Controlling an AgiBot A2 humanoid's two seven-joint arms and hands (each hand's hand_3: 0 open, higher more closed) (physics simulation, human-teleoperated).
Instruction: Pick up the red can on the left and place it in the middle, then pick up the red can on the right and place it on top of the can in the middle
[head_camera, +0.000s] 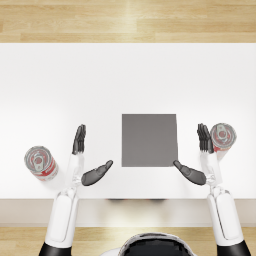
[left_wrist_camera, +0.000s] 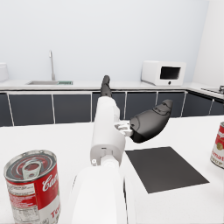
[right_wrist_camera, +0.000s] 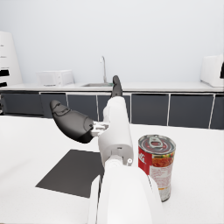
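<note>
Nothing of the task looks done from what I can see: both red cans stand upright on the white table (head_camera: 100, 75) at its near side, and the dark grey mat (head_camera: 149, 140) in the middle has nothing on it. Taking that mat as the clock's centre in the head view, the left red can (head_camera: 41, 162) stands out at about 8 o'clock, well apart from the mat, and the right red can (head_camera: 222, 136) sits at about 3 o'clock, nearer the mat but clear of its edge. My left hand (head_camera: 86, 159) hovers between the left can and the mat, fingers stretched out and thumb swung wide toward the mat, gripping nothing. My right hand (head_camera: 198, 156) mirrors it, fingers apart and empty, its fingertips (head_camera: 203, 134) just beside the right can; I cannot tell whether they touch it. By my reckoning both halves remain: the left can has yet to be grasped and carried to the mat, and only after that can the right can go on top of it. A kitchen counter with a sink tap (left_wrist_camera: 52, 65) and a microwave (left_wrist_camera: 164, 73) runs along the back wall.
</note>
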